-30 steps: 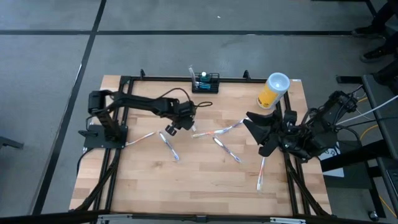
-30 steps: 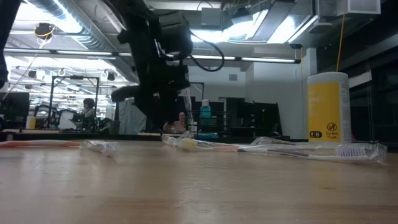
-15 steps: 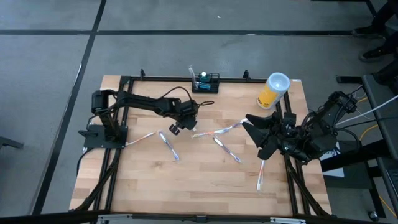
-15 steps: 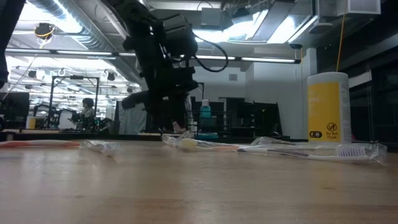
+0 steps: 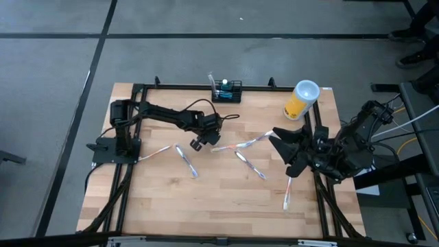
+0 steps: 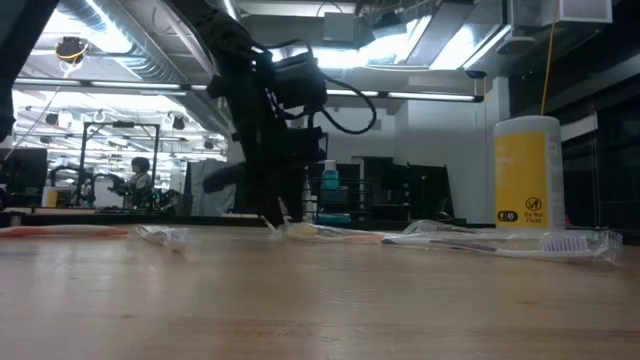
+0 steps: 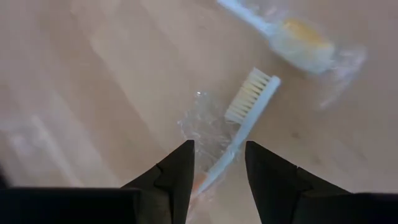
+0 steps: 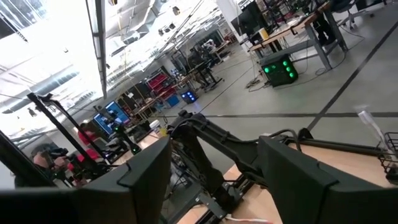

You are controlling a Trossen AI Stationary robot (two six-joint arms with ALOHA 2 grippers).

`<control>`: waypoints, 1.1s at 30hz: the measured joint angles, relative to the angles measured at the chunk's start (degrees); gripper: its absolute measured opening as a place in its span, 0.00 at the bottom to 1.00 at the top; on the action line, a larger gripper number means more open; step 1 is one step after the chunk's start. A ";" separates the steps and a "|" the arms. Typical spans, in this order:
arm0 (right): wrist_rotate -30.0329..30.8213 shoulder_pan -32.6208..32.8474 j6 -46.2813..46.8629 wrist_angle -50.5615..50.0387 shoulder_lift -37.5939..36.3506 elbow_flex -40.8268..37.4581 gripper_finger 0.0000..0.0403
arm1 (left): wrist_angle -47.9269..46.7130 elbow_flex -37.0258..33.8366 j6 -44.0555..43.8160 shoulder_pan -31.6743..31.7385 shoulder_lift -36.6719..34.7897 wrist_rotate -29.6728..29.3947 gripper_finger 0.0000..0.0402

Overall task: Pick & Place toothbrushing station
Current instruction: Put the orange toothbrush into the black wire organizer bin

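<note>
Your left gripper (image 7: 217,163), open, stands over the wrapped toothbrush (image 7: 239,127) at frame centre; straddle its handle squarely before closing.

Only small, unreadable black print shows on the yellow cup (image 6: 527,170).

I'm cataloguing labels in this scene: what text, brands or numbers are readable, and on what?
Yellow cup: dark printed marks and small wording near its base, too blurred to read.
Toothbrush wrappers: no legible print.
Black rack: nothing readable.
</note>
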 joint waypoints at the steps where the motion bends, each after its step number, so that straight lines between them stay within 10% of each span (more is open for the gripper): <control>1: 0.45 0.21 -0.15 -0.02 0.00 -0.01 0.60 | -0.74 -0.01 -0.35 0.04 0.00 0.70 0.33; 22: 2.97 1.08 0.53 -0.01 0.00 -0.02 0.60 | -1.50 1.38 -20.76 3.32 -1.86 4.42 0.02; 33: 5.02 1.22 -2.25 0.01 -0.01 0.00 0.60 | 27.25 8.93 -47.57 14.04 -21.91 7.51 0.01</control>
